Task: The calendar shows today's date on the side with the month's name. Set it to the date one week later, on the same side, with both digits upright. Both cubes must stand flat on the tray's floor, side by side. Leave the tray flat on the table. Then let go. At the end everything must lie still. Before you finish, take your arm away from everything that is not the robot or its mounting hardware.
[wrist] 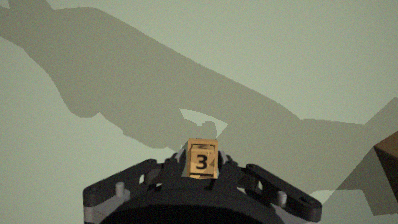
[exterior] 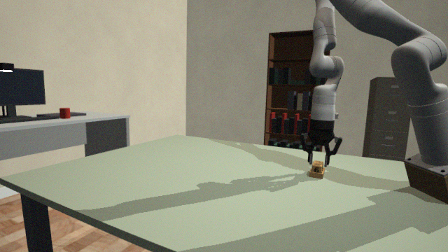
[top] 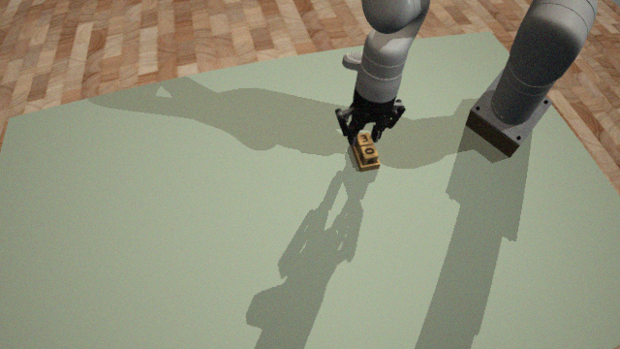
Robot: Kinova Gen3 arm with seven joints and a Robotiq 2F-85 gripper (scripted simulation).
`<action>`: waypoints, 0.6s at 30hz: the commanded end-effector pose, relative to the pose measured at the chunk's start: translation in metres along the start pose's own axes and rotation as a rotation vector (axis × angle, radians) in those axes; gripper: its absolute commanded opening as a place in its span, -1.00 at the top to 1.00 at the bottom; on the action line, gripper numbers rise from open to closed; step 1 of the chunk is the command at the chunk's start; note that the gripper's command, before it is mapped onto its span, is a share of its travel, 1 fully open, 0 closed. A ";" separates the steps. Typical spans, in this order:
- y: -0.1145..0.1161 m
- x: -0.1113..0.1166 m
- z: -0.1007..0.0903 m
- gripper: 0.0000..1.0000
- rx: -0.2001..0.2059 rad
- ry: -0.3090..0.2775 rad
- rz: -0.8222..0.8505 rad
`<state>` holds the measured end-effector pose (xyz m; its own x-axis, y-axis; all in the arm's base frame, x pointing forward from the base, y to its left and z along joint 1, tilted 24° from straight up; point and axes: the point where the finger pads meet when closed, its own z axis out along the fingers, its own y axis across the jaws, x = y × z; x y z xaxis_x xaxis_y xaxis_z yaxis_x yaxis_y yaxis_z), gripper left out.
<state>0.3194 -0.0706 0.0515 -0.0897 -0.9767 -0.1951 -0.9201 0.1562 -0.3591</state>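
Observation:
The calendar tray [top: 370, 168] [exterior: 316, 176] [wrist: 202, 141] lies flat on the table and holds two wooden cubes in a row. The cube at the gripper [top: 364, 139] [wrist: 201, 161] shows a 3 on top. The other cube [top: 369, 152] [exterior: 316, 169] shows a 0 on top in the top view and a 6 on its side in the exterior view; the gripper hides it in the wrist view. My gripper [top: 364, 139] [exterior: 318, 164] [wrist: 201, 157] points down, partly open, its fingertips low on either side of the 3 cube, holding nothing. No month name is readable.
The robot's base [top: 509, 121] [exterior: 428, 178] stands on the green table [top: 145, 218] [exterior: 210, 157] to the right of the tray. The arm's shadows cross the table. A desk with a monitor [exterior: 22, 87], a bookcase [exterior: 290, 45] and a cabinet [exterior: 388, 119] stand beyond the table.

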 end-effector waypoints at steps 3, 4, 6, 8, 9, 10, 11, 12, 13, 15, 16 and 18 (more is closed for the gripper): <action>0.001 -0.002 0.007 0.07 -0.001 -0.005 0.009; 0.001 -0.002 0.007 0.07 -0.001 -0.005 0.009; 0.001 -0.002 0.007 0.07 -0.001 -0.005 0.009; 0.001 -0.002 0.007 0.07 -0.001 -0.005 0.009; 0.001 -0.002 0.007 0.07 -0.001 -0.005 0.009; 0.001 -0.002 0.007 0.07 -0.001 -0.005 0.009; 0.001 -0.002 0.007 0.07 -0.001 -0.005 0.009; 0.001 -0.002 0.007 0.07 -0.001 -0.005 0.009; 0.001 -0.002 0.007 0.07 -0.001 -0.005 0.009; 0.001 -0.002 0.007 0.07 -0.001 -0.005 0.009; 0.001 -0.002 0.007 0.07 -0.001 -0.005 0.009; 0.001 -0.002 0.007 0.07 -0.001 -0.005 0.009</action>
<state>0.3201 -0.0674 0.0449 -0.0902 -0.9751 -0.2026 -0.9218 0.1588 -0.3537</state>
